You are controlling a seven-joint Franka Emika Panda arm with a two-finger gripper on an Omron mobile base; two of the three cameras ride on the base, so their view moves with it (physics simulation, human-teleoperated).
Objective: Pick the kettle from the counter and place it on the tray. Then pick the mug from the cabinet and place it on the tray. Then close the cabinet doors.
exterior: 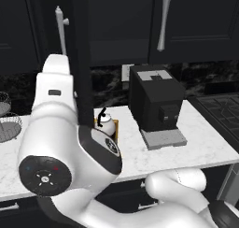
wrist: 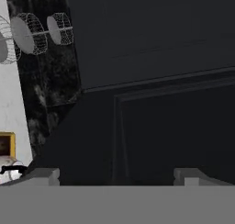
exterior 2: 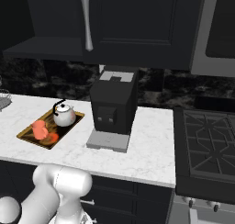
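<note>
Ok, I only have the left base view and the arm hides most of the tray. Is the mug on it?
Observer: Yes. The right base view shows the mug on the tray, in front of the kettle.
Operator: Are the jaws holding anything?
Observer: No. The hand view shows the jaws open and empty, facing a black cabinet door.
Operator: Is the cabinet shut?
Observer: Not yet. The right base view shows its inner shelf exposed.

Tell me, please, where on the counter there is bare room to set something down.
Free: the counter between the black machine and the stove, and the strip before the tray. Crowded: the tray, holding the kettle and mug.
</note>
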